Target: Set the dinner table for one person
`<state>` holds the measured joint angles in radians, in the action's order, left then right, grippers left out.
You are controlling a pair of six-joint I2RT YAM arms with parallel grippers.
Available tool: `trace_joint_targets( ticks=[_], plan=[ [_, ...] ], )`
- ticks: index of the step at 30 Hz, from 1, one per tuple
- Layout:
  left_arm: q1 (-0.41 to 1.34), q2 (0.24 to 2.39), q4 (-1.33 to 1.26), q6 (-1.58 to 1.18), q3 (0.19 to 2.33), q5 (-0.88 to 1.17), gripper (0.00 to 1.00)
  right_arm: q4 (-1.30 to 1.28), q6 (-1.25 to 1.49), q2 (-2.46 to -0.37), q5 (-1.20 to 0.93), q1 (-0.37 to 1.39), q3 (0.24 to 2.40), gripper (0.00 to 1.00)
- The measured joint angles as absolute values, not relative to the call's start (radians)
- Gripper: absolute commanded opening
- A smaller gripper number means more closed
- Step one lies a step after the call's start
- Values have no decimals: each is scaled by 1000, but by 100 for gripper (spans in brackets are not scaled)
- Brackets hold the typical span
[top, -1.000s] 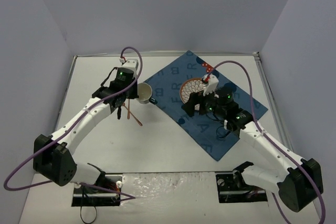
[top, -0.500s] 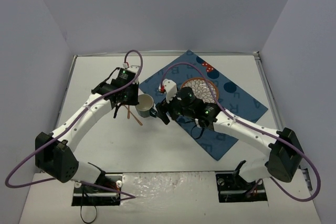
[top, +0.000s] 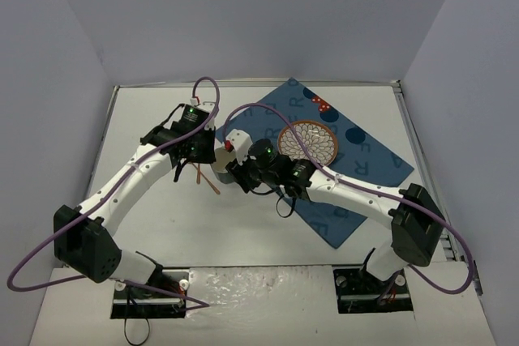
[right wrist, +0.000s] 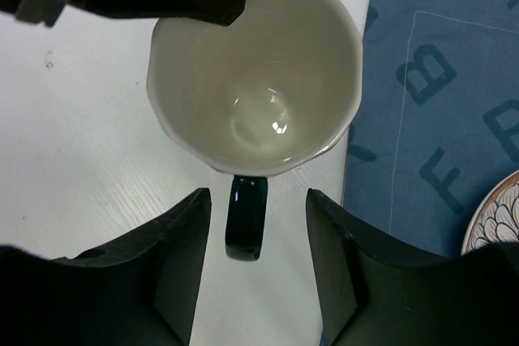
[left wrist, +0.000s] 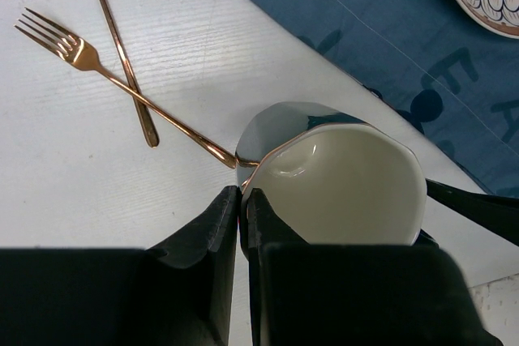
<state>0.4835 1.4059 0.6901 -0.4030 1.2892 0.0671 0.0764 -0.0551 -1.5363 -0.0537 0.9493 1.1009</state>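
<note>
From above, we see the mug held over the white dinner table at mid-frame, just left of the blue mat. In the left wrist view, the left gripper pinches the mug's rim at lower centre. In the right wrist view, the right gripper stands spread, straddling the dark handle untouched.

Robot lab test cell, not a home: bare white table boxed in by plain grey walls at 9, 12 and 3 o'clock. Two white robot arms are bolted at the 6 o'clock edge, trailing loose purple cables. The only homely things look like staged props: blue lettered mat and patterned plate toward 1 o'clock, cup, copper forks.
</note>
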Motion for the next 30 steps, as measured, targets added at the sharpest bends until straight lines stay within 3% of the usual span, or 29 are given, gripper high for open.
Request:
trace_joint_targets(
  ticks=[7, 12, 16, 24, 28, 30],
  plan=[
    [484, 1406, 694, -403, 1289, 78, 0, 75, -51, -1574, -36, 950, 1134, 26],
    [483, 1406, 692, -409, 1289, 68, 0, 70, -49, -1597, -20, 953, 1148, 2],
    [484, 1405, 688, -414, 1289, 62, 1, 72, -45, -1600, -5, 956, 1148, 0],
    [485, 1367, 668, -435, 1289, 36, 72, 54, -46, -1593, 28, 957, 1118, 0],
    [485, 1310, 649, -442, 1289, 1, 93, 23, -46, -1565, 61, 951, 1054, 0],
    [484, 1284, 642, -441, 1289, -15, 97, 10, -45, -1538, 72, 939, 1025, 0]
  ],
)
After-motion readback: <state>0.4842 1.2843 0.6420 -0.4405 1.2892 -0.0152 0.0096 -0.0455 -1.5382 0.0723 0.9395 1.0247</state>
